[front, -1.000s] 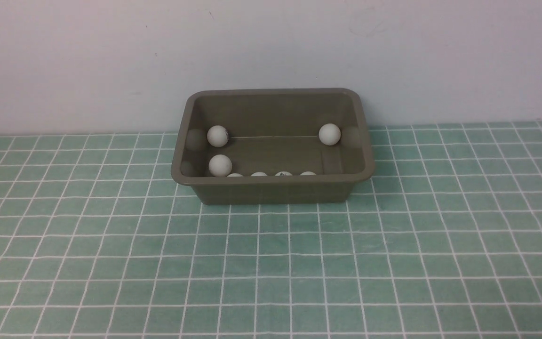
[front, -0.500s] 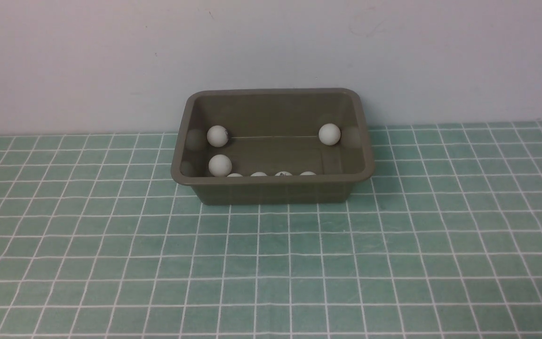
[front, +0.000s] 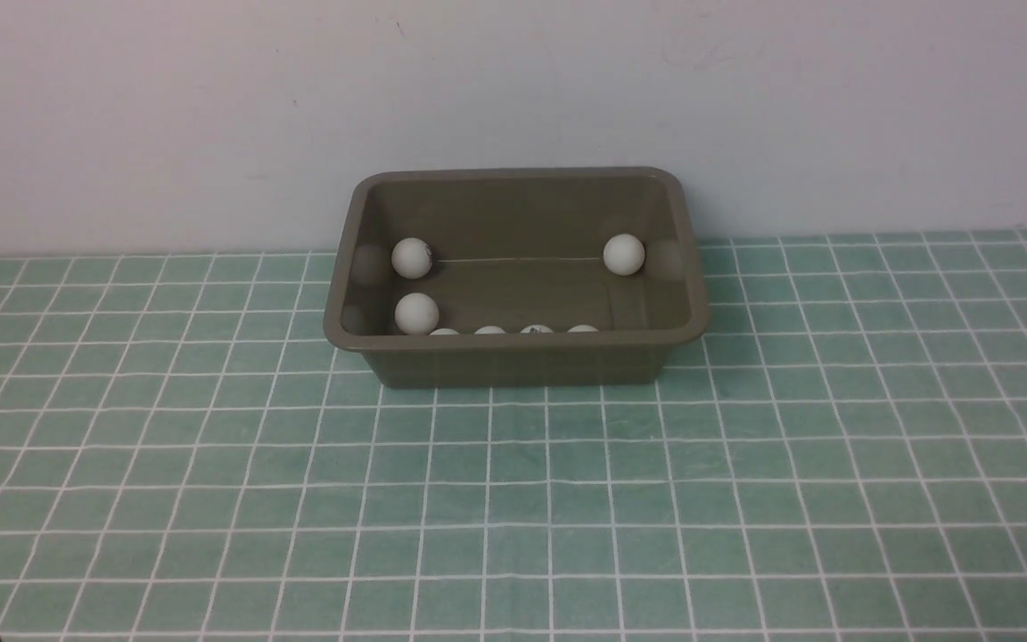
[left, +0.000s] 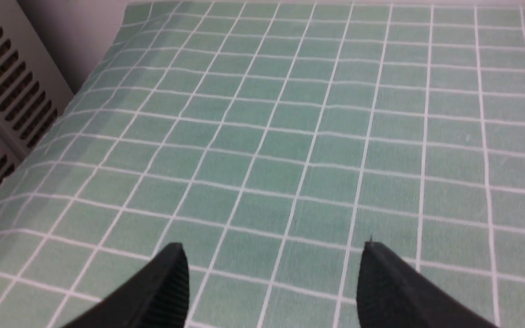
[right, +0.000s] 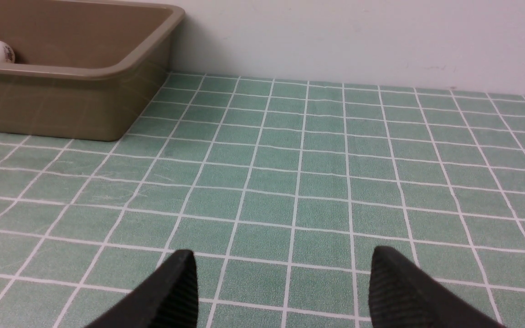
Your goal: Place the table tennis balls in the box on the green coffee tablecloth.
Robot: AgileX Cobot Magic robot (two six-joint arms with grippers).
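All seven table tennis balls [front: 416, 312] sit in the box [front: 513, 357]; your left gripper [left: 271, 273] and right gripper [right: 280, 282] fingers are released, empty; simply retract.

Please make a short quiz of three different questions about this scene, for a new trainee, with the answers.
1. True or false: the left gripper holds a ball.
2. How many balls show in the box from the front?
3. The right gripper is: A) open over the cloth; B) inside the box; C) shut on a ball.

Key: 1 false, it is open and empty. 2 seven, four half hidden by the near wall. 3 A.
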